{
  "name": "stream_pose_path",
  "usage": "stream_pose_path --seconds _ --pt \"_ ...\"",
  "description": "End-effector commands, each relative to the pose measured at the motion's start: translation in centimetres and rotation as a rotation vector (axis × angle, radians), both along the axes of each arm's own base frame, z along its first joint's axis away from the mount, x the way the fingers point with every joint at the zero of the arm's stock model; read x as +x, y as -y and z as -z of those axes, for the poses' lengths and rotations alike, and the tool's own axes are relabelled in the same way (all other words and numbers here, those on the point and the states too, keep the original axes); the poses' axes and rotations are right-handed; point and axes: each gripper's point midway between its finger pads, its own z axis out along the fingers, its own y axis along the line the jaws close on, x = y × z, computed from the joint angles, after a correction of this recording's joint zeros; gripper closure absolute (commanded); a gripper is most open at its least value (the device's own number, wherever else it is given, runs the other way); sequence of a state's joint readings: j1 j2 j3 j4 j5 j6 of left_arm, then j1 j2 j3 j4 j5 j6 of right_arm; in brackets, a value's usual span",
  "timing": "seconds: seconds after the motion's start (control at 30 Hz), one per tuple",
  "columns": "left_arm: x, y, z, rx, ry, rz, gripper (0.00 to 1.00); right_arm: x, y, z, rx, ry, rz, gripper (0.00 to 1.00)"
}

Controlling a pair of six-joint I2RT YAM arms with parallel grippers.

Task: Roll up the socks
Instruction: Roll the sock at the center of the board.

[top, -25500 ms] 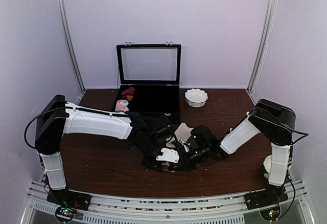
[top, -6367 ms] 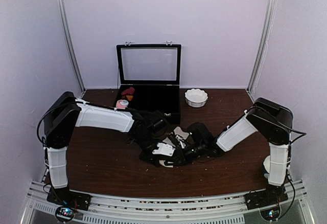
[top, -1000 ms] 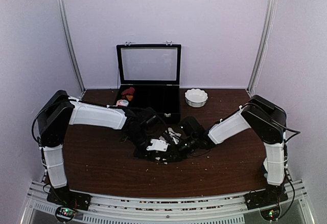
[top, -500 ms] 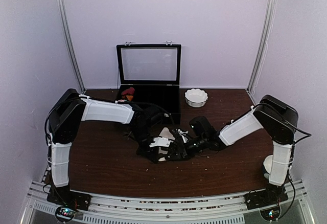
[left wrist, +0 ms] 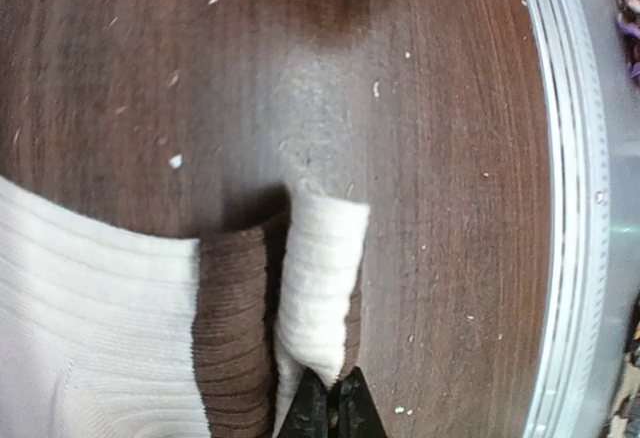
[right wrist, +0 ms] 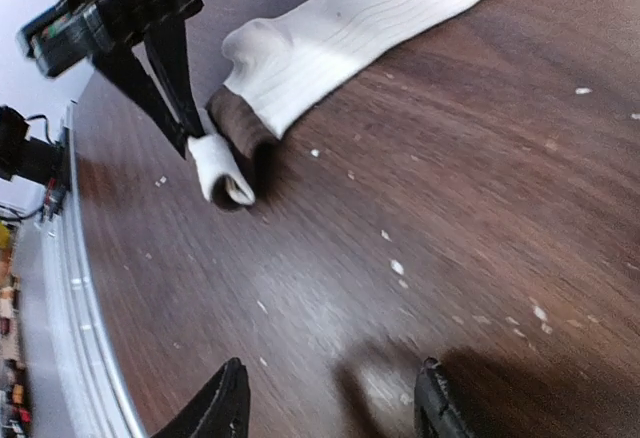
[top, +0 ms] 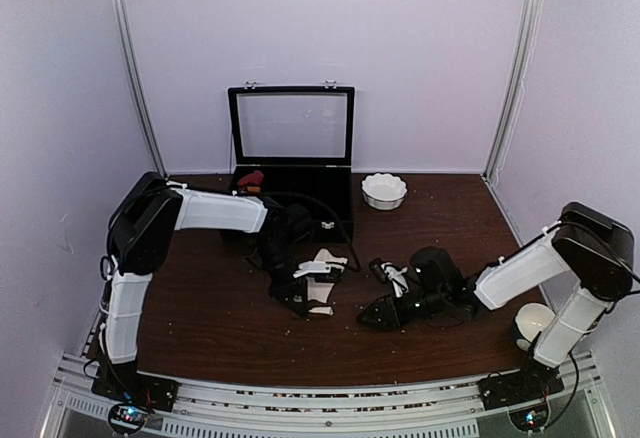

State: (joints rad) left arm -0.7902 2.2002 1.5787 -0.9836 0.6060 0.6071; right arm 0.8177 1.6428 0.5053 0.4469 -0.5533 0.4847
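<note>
One cream sock (right wrist: pixel 340 23) lies mid-counter (right wrist: pixel 480 208), its rolled end clamped in the left hand (right wrist: pixel 192 130), probably to keep the roll from unwinding. At its 4 o'clock, seen from above, the right hand (right wrist: pixel 330 398) hangs with its jaws apart, holding nothing.

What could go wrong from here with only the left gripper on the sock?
1. The left gripper pinches just the small folded end of the cream sock; that thin hold could slip and the fold might spring open.
2. The rest of the sock lies flat on the table, with the right gripper open and clear of it, so a pull may drag the whole sock instead of rolling it.
</note>
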Motion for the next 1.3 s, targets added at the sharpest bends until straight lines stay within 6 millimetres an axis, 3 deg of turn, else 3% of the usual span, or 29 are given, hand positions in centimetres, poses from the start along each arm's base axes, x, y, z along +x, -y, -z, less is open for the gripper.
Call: stream_pose_path --seconds 0.0,0.03,0.17,0.23,0.37,0.53,0.67,0.77,1.07,1.27 --pt "0.1 -3.2 2.6 0.137 -0.163 -0.09 1.0 1.8 4.8 -1.6 -0.157 0.337 0.203 0.3" --pt "0.1 -3.3 2.5 0.138 -0.203 -0.107 1.0 2.0 5.4 -2.8 -0.177 0.401 0.236 0.04" --pt "0.3 -3.2 2.6 0.143 -0.357 -0.159 1.0 3.1 7.2 -5.9 -0.123 0.454 0.368 0.0" --pt "0.3 -3.2 2.8 0.152 -0.376 -0.165 1.0 4.3 8.6 -5.2 -0.14 0.354 0.469 0.0" --pt "0.5 -3.2 3.1 0.162 -0.372 -0.17 1.0 2.2 4.0 -6.7 0.077 0.347 0.219 0.0" --pt "0.4 -3.6 3.6 0.188 -0.371 -0.165 1.0 -0.8 -1.0 -5.3 -0.194 0.629 -0.123 0.0" --pt "0.3 -3.7 3.6 0.194 -0.373 -0.163 1.0 -2.9 -3.6 -5.0 -0.282 0.858 -0.316 0.13" --pt "0.1 -3.8 3.5 0.197 -0.379 -0.164 1.0 -3.4 -5.5 -5.0 -0.305 0.934 -0.394 0.23" --pt "-0.3 -4.3 3.5 0.201 -0.37 -0.16 1.0 -2.0 -10.2 -2.7 -0.374 0.998 -0.531 0.45" --pt "-0.2 -4.3 3.3 0.193 -0.361 -0.151 1.0 0.3 -10.9 -1.3 -0.425 1.01 -0.518 0.54"
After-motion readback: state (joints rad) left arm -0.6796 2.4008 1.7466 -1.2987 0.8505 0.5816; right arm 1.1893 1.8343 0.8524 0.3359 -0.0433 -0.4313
